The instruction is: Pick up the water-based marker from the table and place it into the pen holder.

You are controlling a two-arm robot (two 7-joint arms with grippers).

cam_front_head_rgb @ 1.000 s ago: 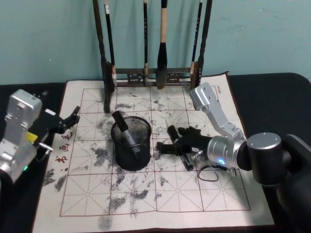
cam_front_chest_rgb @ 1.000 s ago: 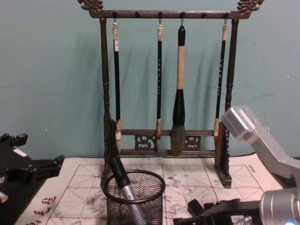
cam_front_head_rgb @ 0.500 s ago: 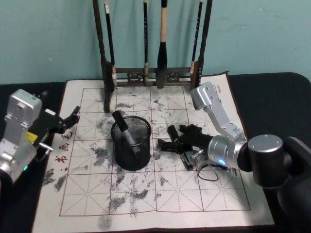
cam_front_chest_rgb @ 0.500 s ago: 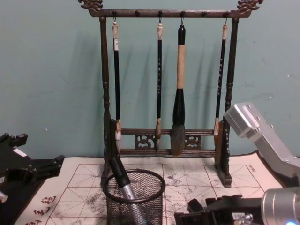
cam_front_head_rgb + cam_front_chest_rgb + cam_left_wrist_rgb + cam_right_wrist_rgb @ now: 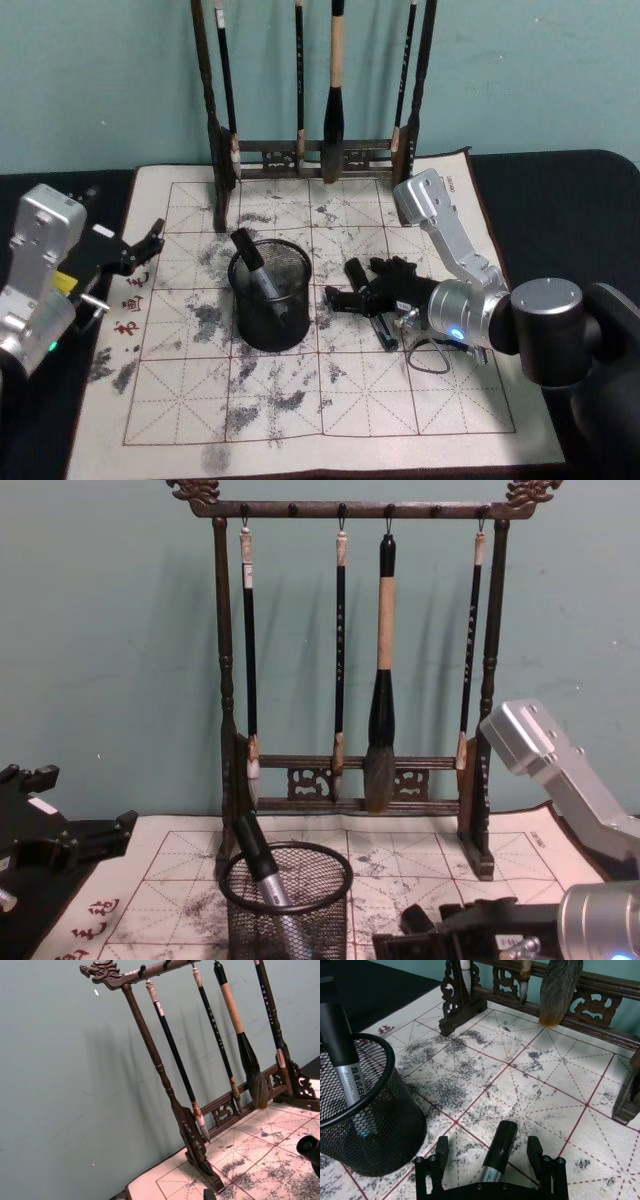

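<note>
Your right wrist view shows what the head view muddles — the marker (image 5: 496, 1162) lies on the mat (image 5: 555, 1085), ungripped between the spread fingers of the right gripper (image 5: 488, 1144), beside the pen holder (image 5: 380, 1130); left gripper (image 5: 148, 248) idles at the mat's left edge, unclenched.

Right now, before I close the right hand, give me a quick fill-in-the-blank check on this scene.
The right hand straddles a marker lying on the mat, with its fingers ____.
The pen holder contains ____ marker, leaning on its rim.
The brush rack carries ____ hanging brushes.
The left hand sits by the mat's ____ edge.
Missing words: open; one; four; left.
</note>
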